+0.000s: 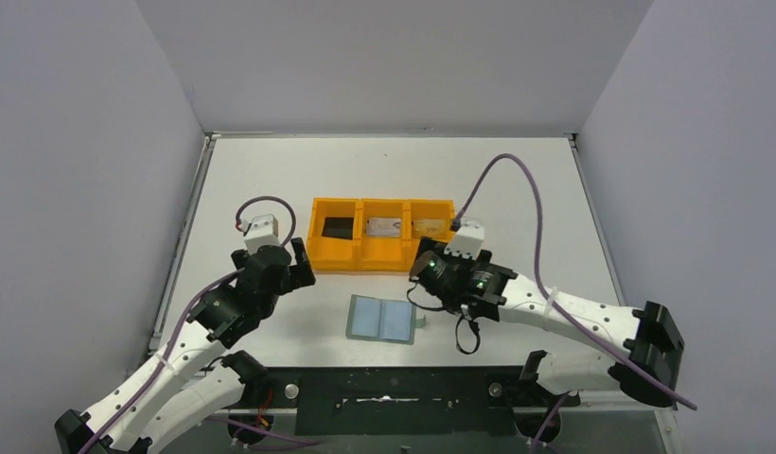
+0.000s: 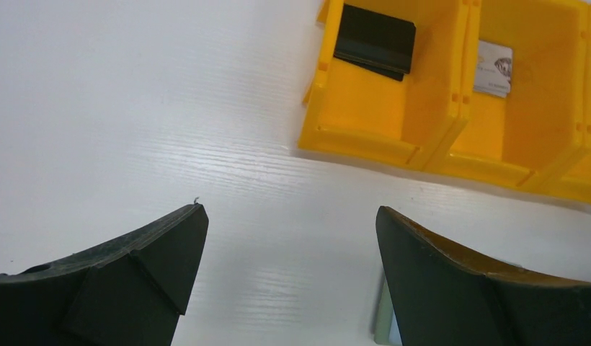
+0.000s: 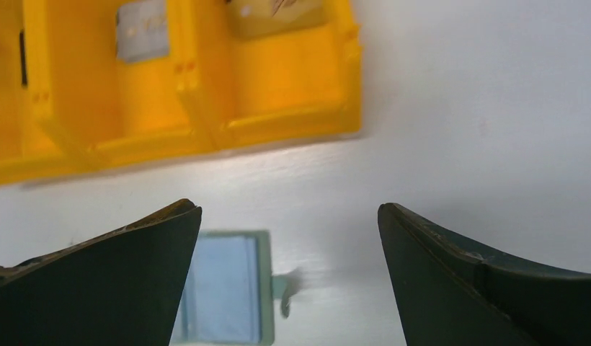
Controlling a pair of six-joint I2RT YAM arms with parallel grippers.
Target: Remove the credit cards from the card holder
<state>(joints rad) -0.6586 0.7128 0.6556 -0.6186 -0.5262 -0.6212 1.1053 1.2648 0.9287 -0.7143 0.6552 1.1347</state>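
**Card holder.** The card holder (image 1: 382, 319) lies opened flat on the bench (image 1: 271, 170), pale blue inside facing up, near the middle of the near edge. Its tab (image 1: 421, 320) points toward the right edge.

**Credit cards.** The orange tray (image 1: 361, 266) sits at mid-bench, beyond the card holder and apart from it. Its three compartments hold cards:
- left: black cards (image 1: 338, 227)
- middle: silvery grey cards (image 1: 385, 227)
- right: tan-brown card (image 1: 425, 227)

**Jaws.** The left jaws are spread wide and hold nothing. They are just off the tray's near left corner. The right jaws are also spread wide and hold nothing. They are above bare bench between the tray's right end and the card holder's tab side.
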